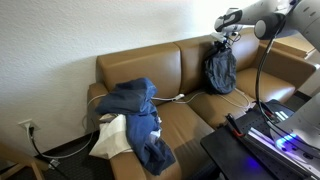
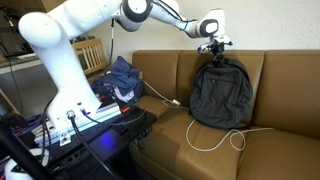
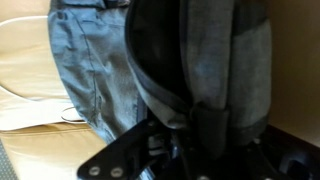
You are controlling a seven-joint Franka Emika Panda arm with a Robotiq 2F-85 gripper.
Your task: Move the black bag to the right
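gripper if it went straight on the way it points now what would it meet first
The black bag: the gripper points down right over its top, so close that contact cannot be ruled out.

Inventory, as I count it:
- Black bag (image 2: pixel 221 92): one.
- My gripper (image 2: pixel 216 46): one, at twelve o'clock of the bag.
- Brown sofa (image 1: pixel 190 115): one.
- White cable (image 2: pixel 215 138): one, at six o'clock of the bag.
- Heap of blue clothing (image 1: pixel 135 103): one.
- White cloth (image 1: pixel 110 137): one.
- Wall socket (image 1: pixel 27 127): one.
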